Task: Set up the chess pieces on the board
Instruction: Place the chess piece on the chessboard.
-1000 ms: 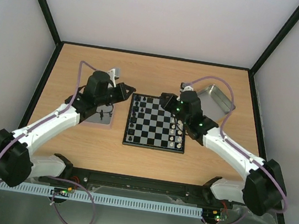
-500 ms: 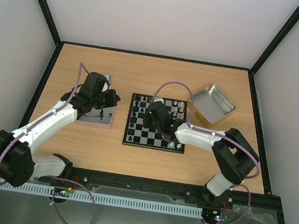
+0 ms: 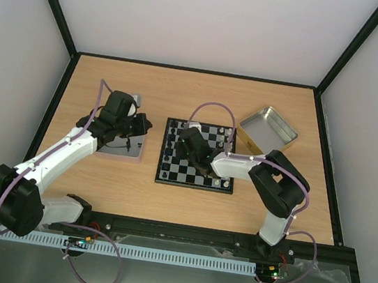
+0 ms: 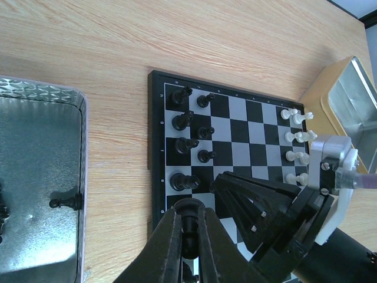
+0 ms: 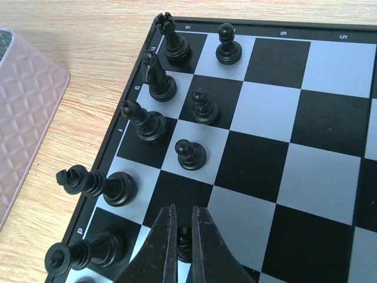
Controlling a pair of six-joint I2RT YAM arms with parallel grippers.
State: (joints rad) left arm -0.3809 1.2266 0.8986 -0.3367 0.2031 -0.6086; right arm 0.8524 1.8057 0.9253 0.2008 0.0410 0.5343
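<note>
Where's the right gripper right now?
Over the board's left side in the top view, the right gripper's fingers pinch a black piece next to the row of black pawns.

Layout on the surface [image 3: 98, 185]
The board [image 3: 184, 175] sits central; left tray [image 4: 35, 153] beside its left edge; right tray [image 3: 270, 128] behind its right corner; chess pieces [image 3: 171, 141] on its left files.
</note>
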